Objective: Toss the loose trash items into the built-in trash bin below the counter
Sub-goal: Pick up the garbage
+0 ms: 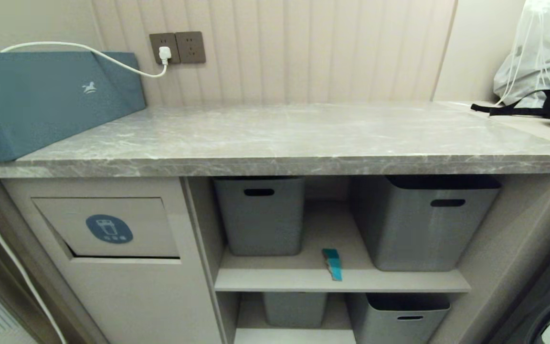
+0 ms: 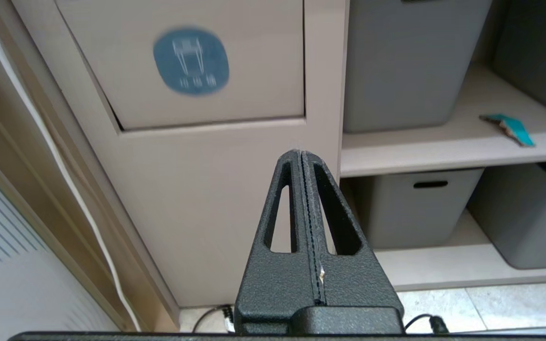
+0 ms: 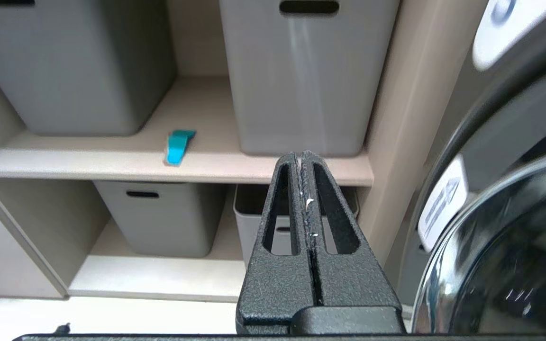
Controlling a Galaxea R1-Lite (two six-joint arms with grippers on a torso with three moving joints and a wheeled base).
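Nothing is held yet, so the task stands at its opening, judging by the scene: a loose teal wrapper (image 1: 332, 263) lies on the upper shelf (image 1: 303, 279) near its front edge, between two grey tubs (image 1: 260, 215), and no bottle or second wrapper is in view. The built-in trash bin (image 1: 108, 228), a beige flap with a round blue icon, sits under the table's (image 1: 275, 138) left end, its flap slightly ajar.

The left gripper (image 2: 301, 156) hangs before the cabinet front below the flap, jaws pressed together and empty. The right gripper (image 3: 301, 156) hangs before the right-hand tubs, jaws likewise pressed together.

The next move probably calls for spreading one pair of jaws and reaching into the shelf gap; the tubs on either side leave little room. A blue box (image 1: 41, 102), a white cable (image 1: 89, 50), a drawstring bag (image 1: 537, 52) and a black strap (image 1: 509, 111) sit on the table.
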